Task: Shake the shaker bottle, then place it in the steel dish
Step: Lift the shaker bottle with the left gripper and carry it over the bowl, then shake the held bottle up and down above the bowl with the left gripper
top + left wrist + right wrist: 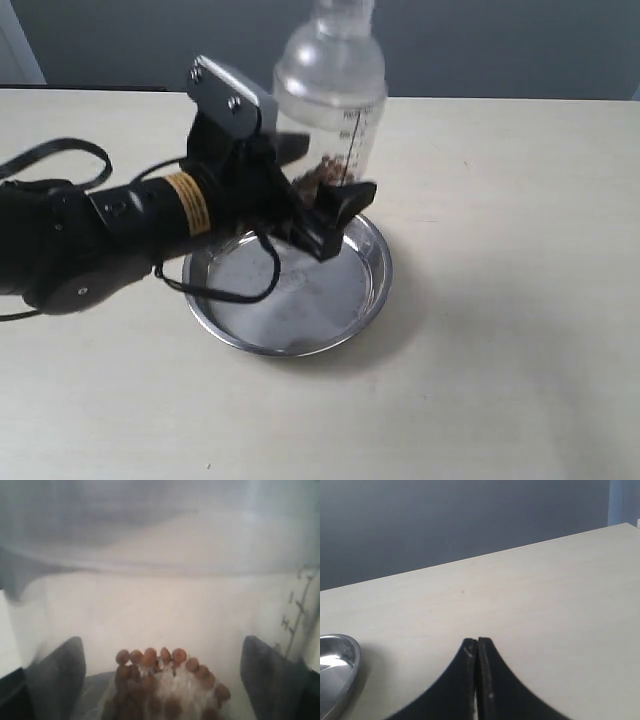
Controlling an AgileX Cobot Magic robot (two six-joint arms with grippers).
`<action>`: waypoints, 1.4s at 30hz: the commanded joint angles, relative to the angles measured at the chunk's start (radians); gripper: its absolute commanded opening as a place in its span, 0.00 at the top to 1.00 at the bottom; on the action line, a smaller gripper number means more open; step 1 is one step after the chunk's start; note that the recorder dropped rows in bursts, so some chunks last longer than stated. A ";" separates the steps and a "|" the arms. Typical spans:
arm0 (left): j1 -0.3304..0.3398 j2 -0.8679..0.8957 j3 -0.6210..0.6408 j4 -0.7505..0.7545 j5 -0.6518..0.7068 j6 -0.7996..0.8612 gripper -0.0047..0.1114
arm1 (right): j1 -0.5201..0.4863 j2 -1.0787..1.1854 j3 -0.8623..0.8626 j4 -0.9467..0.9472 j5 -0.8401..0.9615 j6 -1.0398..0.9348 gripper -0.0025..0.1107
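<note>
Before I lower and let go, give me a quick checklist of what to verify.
1. Left gripper clamped on shaker bottle: ok.
2. Bottle upright: ok.
3. Bottle base lined up over steel dish: cannot tell, the gripper hides it.
4. Visible dish floor bare: ok.
5. Right gripper shut, apart from dish: ok.
</note>
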 commanded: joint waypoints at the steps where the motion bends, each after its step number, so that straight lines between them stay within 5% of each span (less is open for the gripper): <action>1: -0.005 -0.145 -0.036 -0.011 -0.108 0.008 0.96 | -0.003 -0.005 0.001 -0.001 -0.005 -0.005 0.98; 2: -0.005 -0.078 0.006 -0.008 0.004 0.044 0.96 | -0.003 -0.005 0.001 -0.001 -0.005 -0.005 0.98; 6: -0.005 -0.064 0.067 -0.014 -0.357 -0.021 0.96 | -0.003 -0.005 0.001 -0.001 -0.005 -0.005 0.98; 10: -0.001 -0.024 0.064 -0.051 -0.050 0.076 0.96 | -0.003 -0.005 0.001 -0.001 -0.005 -0.005 0.98; 13: 0.000 0.016 0.101 -0.068 -0.330 0.017 0.96 | -0.003 -0.005 0.001 -0.001 -0.005 -0.005 0.98; 15: -0.001 -0.065 0.074 -0.051 -0.399 0.009 0.96 | -0.003 -0.005 0.001 -0.001 -0.005 -0.005 0.98; 19: -0.001 -0.039 0.069 -0.097 -0.091 0.063 0.96 | -0.003 -0.005 0.001 -0.001 -0.005 -0.005 0.98; 22: -0.001 0.044 0.114 -0.118 -0.202 0.050 0.96 | -0.003 -0.005 0.001 -0.001 -0.005 -0.005 0.98; 25: -0.001 -0.057 0.093 -0.064 -0.361 0.003 0.96 | -0.003 -0.005 0.001 -0.001 -0.005 -0.005 0.98; 30: -0.001 -0.035 0.083 -0.109 -0.066 0.045 0.96 | -0.003 -0.005 0.001 -0.001 -0.005 -0.005 0.98; 36: -0.001 -0.069 0.096 -0.019 -0.322 -0.004 0.96 | -0.003 -0.005 0.001 -0.001 -0.005 -0.005 0.98; 42: 0.018 -0.016 0.088 -0.170 0.014 0.108 0.96 | -0.003 -0.005 0.001 -0.001 -0.005 -0.005 0.98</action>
